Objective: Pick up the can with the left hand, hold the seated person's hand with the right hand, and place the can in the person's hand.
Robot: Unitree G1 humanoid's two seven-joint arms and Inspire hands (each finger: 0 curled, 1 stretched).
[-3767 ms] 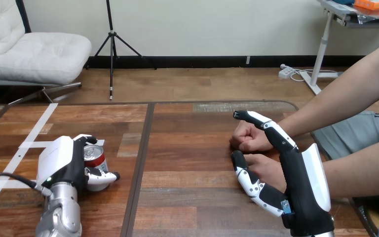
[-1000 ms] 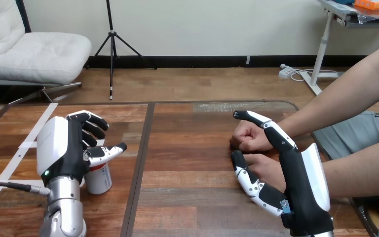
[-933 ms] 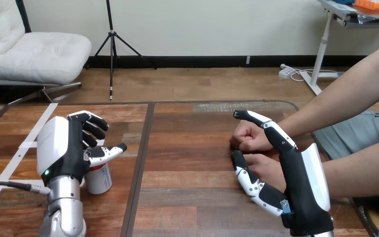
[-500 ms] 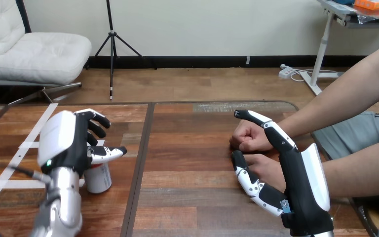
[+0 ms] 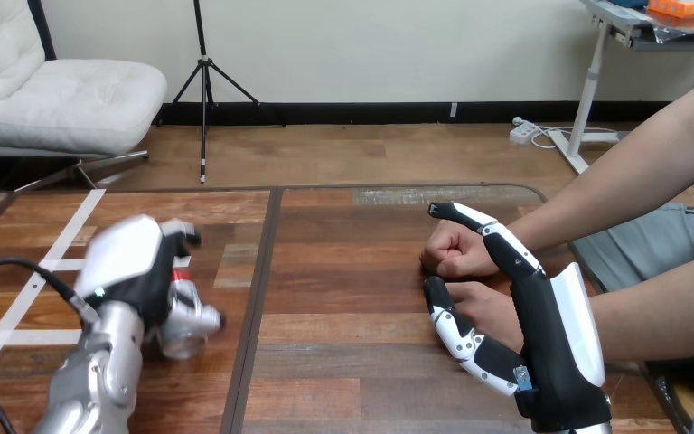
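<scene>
two robot hands are over the brown wooden plank table (image 5: 352, 298). at the lower left of the frame the left hand (image 5: 131, 267), white-shelled back up and blurred, is pressed down over the small silver can with a red band (image 5: 181, 334). the can sits on the table just right of the white tape lines (image 5: 63, 244). it is tucked under and against this hand, and looks tilted. its top is covered, so what it holds cannot be told, and the blur also hides whether the hand is gripping it or only resting on it. at the lower right of the frame the right hand (image 5: 556, 334) stands on edge and spread wide. its long fingers (image 5: 497, 237) are straight and point toward the upper middle of the frame, and its thumb (image 5: 456, 333) is stretched out low and to the left. the person's lower hand (image 5: 486, 307) lies under the gap between that thumb and those fingers, well below the palm, with nothing curled round it. the person's upper fist (image 5: 452, 251) rests closed on the table just beyond it, below the straight fingers. can and person's hands are well apart.
</scene>
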